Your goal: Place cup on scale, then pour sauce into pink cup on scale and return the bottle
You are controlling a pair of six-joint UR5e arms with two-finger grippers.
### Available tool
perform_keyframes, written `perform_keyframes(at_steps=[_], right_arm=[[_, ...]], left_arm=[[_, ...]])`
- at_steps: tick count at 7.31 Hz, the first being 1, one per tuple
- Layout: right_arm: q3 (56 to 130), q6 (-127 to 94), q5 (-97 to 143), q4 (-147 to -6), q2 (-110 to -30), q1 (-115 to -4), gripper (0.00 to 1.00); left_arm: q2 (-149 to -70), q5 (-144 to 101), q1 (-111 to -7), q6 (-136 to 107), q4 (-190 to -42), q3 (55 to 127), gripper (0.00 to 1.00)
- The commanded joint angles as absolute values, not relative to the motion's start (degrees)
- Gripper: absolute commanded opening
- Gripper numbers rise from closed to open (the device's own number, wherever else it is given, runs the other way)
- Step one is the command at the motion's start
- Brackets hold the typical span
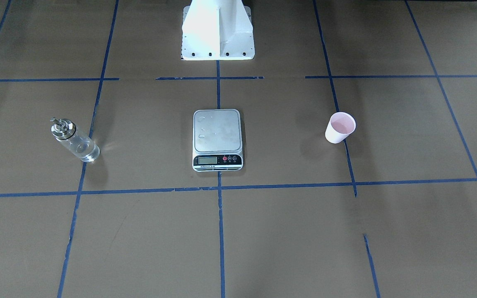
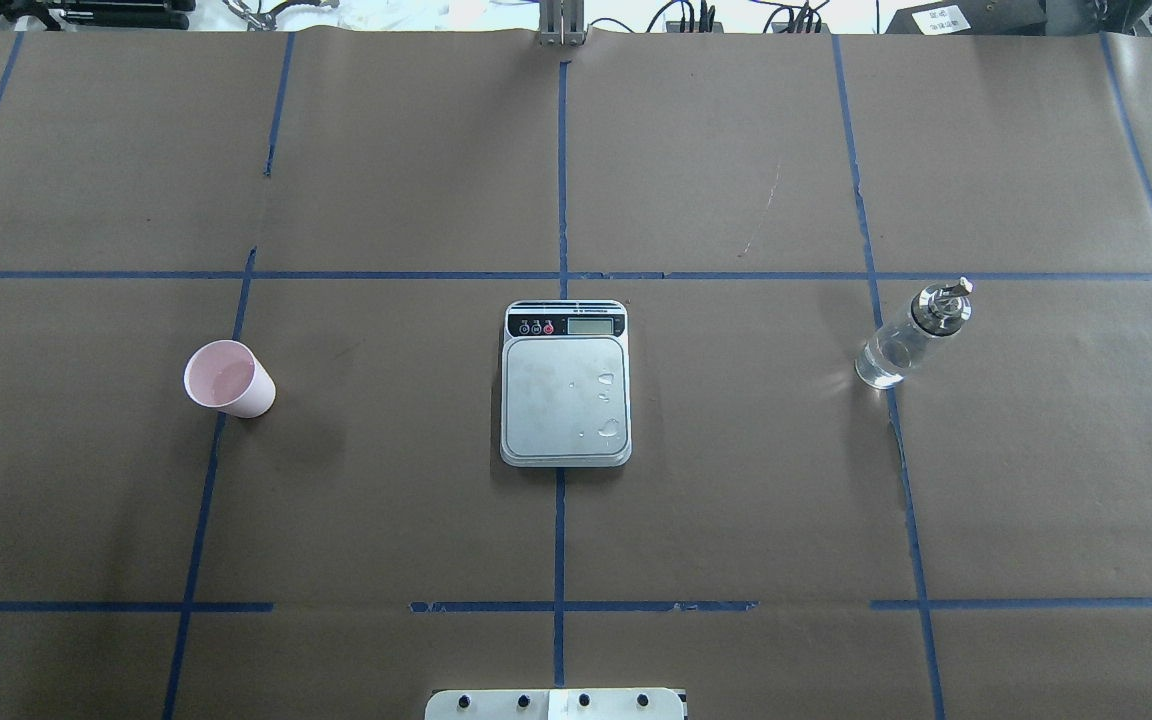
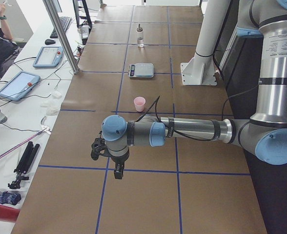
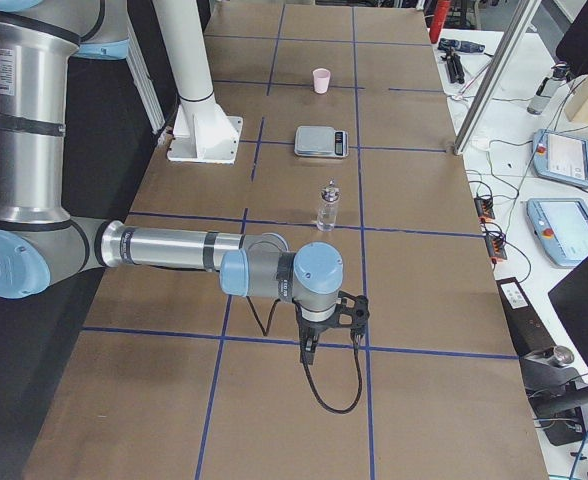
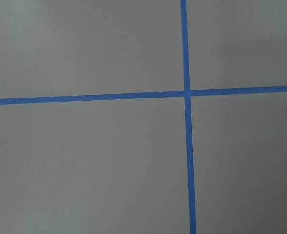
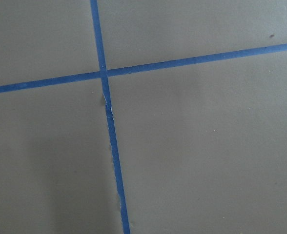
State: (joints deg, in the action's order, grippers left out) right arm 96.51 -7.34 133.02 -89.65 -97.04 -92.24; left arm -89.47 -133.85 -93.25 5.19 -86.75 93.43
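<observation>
The pale pink cup (image 1: 340, 127) stands upright on the brown table, well to the left of the scale in the overhead view (image 2: 229, 378). The scale (image 1: 217, 138) lies at the table's centre (image 2: 565, 385), with water drops on its bare steel platform. The glass bottle (image 1: 74, 140) with clear sauce stands upright on the other side (image 2: 911, 335). My left gripper (image 3: 117, 169) shows only in the exterior left view, far from the cup (image 3: 139, 103). My right gripper (image 4: 310, 350) shows only in the exterior right view, apart from the bottle (image 4: 327, 207). I cannot tell whether either gripper is open or shut.
The white robot base (image 1: 218, 31) stands behind the scale. Blue tape lines grid the table. Beyond the far edge are an aluminium post (image 3: 60, 34), tablets (image 3: 16, 84) and cables. Both wrist views show only bare table and tape.
</observation>
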Motion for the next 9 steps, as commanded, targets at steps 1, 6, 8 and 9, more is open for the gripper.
perform_keyframes(at_steps=[1, 6, 8, 9], right_arm=[[96.7, -7.3, 133.0, -89.6, -96.8, -92.3, 1.00], [96.8, -7.7, 133.2, -89.6, -96.1, -92.2, 1.00], [97.2, -7.8, 133.3, -89.6, -95.7, -92.2, 1.00], [97.2, -7.8, 133.5, -89.6, -95.5, -92.2, 1.00]], left_arm=[[-89.4, -133.9, -93.3, 5.3, -86.8, 93.4, 1.00], [-91.9, -133.7, -92.7, 4.8, -86.2, 101.8, 1.00], [-92.8, -135.3, -92.4, 5.0, -87.1, 107.9, 1.00], [-92.8, -138.2, -89.5, 3.0, -92.7, 107.8, 1.00]])
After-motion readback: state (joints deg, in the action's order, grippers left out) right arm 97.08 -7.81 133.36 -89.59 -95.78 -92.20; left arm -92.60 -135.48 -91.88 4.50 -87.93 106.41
